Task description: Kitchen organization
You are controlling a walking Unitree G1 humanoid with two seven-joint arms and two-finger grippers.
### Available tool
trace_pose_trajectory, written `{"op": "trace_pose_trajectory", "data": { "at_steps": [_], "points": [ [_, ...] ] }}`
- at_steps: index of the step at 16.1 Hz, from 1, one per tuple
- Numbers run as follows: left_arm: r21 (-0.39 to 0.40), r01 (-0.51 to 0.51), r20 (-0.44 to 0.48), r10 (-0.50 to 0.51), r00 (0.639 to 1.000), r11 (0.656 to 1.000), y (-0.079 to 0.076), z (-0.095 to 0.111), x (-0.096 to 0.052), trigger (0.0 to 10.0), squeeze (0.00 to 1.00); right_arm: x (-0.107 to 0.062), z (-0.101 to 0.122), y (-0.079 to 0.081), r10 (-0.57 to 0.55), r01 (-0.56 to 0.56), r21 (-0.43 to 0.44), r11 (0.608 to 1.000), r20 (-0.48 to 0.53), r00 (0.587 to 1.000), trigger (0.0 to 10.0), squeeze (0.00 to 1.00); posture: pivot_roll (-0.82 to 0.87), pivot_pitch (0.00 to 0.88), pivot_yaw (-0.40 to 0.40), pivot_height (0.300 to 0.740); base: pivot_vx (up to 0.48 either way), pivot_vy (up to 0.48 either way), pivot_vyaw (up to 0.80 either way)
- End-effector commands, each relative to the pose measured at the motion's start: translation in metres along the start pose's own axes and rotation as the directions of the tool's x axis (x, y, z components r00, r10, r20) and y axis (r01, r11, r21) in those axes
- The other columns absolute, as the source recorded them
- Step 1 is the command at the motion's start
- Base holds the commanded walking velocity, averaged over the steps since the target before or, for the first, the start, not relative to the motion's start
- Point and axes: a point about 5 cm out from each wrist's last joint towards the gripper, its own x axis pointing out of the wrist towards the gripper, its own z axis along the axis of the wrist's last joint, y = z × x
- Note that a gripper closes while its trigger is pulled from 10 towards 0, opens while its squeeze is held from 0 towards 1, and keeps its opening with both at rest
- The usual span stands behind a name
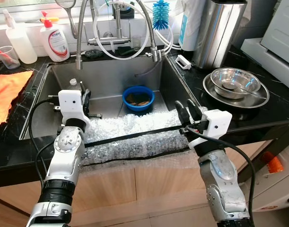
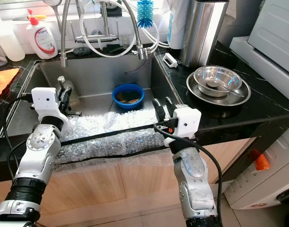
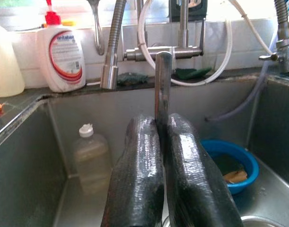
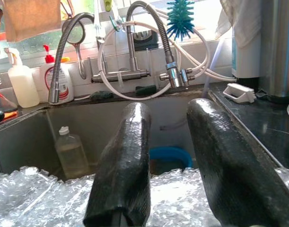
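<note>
Steel sink (image 1: 106,78), crinkly clear bubble wrap (image 1: 135,135) across front. Left gripper (image 3: 164,156) pinched on thin metal handle (image 3: 162,85); slippery, grip firmly. Right gripper (image 4: 170,156) parted, empty.

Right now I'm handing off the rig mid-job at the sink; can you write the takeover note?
Left gripper: fingers shut on a thin metal utensil handle, held over the left of the sink.
Right gripper: fingers open, holding nothing, at the sink's front right corner.
In the sink: blue bowl with scraps, a clear bottle at the left wall, bubble wrap over the front edge.
Right counter: steel bowls with a spoon.
Done: utensil picked up.
Left: place the utensil; deal with the blue bowl and bottle.
</note>
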Motion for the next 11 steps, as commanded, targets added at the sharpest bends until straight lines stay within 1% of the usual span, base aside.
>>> {"op": "trace_pose_trajectory", "data": {
  "at_steps": [1, 4, 5, 6, 7, 8, 9, 11],
  "points": [
    [-0.008, -0.018, -0.007, 0.018, 1.000, 1.000, 0.002, 0.002, 0.005, 10.0, 0.00, 0.000, -0.002, -0.001, -0.001, 0.001, -0.010, 1.000, -0.011, 1.000, 10.0, 0.00, -0.01, 0.000, 0.020, 0.740, 0.000, 0.000, 0.00],
    [-0.011, -0.011, -0.047, 0.011, 0.999, 1.000, 0.001, -0.006, 0.002, 10.0, 0.00, -0.001, -0.006, -0.001, -0.002, 0.002, -0.011, 1.000, -0.023, 1.000, 10.0, 0.00, 0.00, 0.000, 0.017, 0.740, 0.000, 0.000, 0.00],
    [-0.034, -0.013, -0.059, 0.011, 0.998, 0.999, 0.001, -0.009, 0.001, 10.0, 0.13, -0.002, -0.008, -0.002, -0.006, 0.005, -0.023, 1.000, -0.037, 0.999, 10.0, 0.00, -0.01, 0.000, 0.017, 0.740, 0.000, 0.000, 0.00],
    [-0.029, -0.014, -0.063, 0.012, 0.998, 0.999, 0.001, -0.010, 0.000, 10.0, 0.44, -0.002, -0.009, -0.003, -0.008, 0.007, -0.020, 1.000, -0.039, 0.999, 10.0, 0.00, -0.01, 0.000, 0.017, 0.740, 0.000, 0.000, 0.00],
    [-0.030, -0.013, -0.066, 0.011, 0.998, 0.999, 0.001, -0.011, 0.000, 10.0, 0.95, -0.002, -0.010, -0.003, -0.010, 0.010, -0.021, 1.000, -0.042, 0.999, 10.0, 0.00, -0.01, 0.000, 0.017, 0.740, 0.000, 0.000, 0.00],
    [-0.029, -0.008, -0.068, 0.006, 0.998, 1.000, 0.001, -0.011, -0.001, 10.0, 0.95, -0.003, -0.010, -0.003, -0.011, 0.010, -0.022, 1.000, -0.043, 0.999, 10.0, 0.00, -0.01, 0.000, 0.016, 0.740, 0.000, 0.000, 0.00],
    [-0.022, 0.004, -0.075, -0.005, 0.997, 1.000, 0.002, -0.013, -0.001, 10.0, 1.00, -0.002, -0.012, -0.002, 0.002, -0.004, -0.027, 1.000, -0.055, 0.998, 10.0, 0.00, -0.01, 0.000, 0.018, 0.740, 0.000, 0.000, 0.00],
    [-0.025, -0.002, -0.069, 0.000, 0.998, 1.000, 0.003, -0.012, -0.001, 10.0, 1.00, -0.002, -0.012, -0.002, 0.002, -0.003, -0.030, 1.000, -0.054, 0.999, 10.0, 0.00, -0.01, 0.000, 0.017, 0.740, 0.000, 0.000, 0.00]
  ]
}}
